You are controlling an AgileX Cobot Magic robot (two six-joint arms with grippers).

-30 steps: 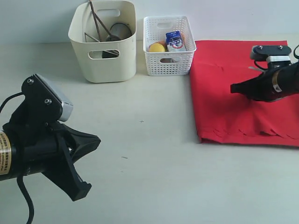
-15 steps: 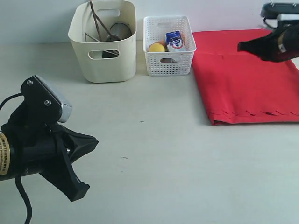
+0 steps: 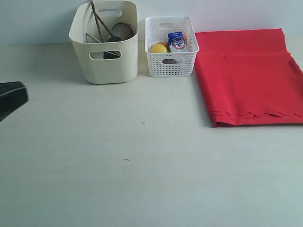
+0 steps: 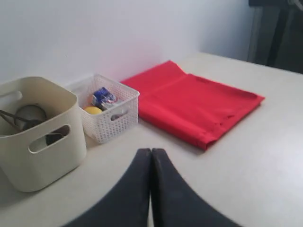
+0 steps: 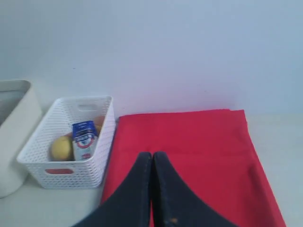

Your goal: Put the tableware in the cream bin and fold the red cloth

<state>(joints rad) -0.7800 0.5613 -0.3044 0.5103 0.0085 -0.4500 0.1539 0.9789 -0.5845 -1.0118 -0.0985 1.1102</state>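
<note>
Right fingers [image 5: 138,189] now out of exterior view, left arm [image 3: 12,97] barely in.

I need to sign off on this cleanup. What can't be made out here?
Cream bin, exterior view: its wall hides the bottom; only chopsticks and a cup show clearly.
Red cloth, exterior view: near right corner cut off by the frame edge.
White basket, all views: wall and carton hide what lies beneath.

red cloth [image 3: 248,75] showing plain bright red. cream bin [image 3: 104,64] reading plain cream. basket [image 3: 171,61] showing white lattice pattern. lemon [image 3: 159,48] inside showing yellow, carton [image 3: 177,41] showing blue and white. table [image 3: 142,165] looking pale beige. left gripper [image 4: 151,156], right gripper [image 5: 152,158] showing dark, near black.
</note>
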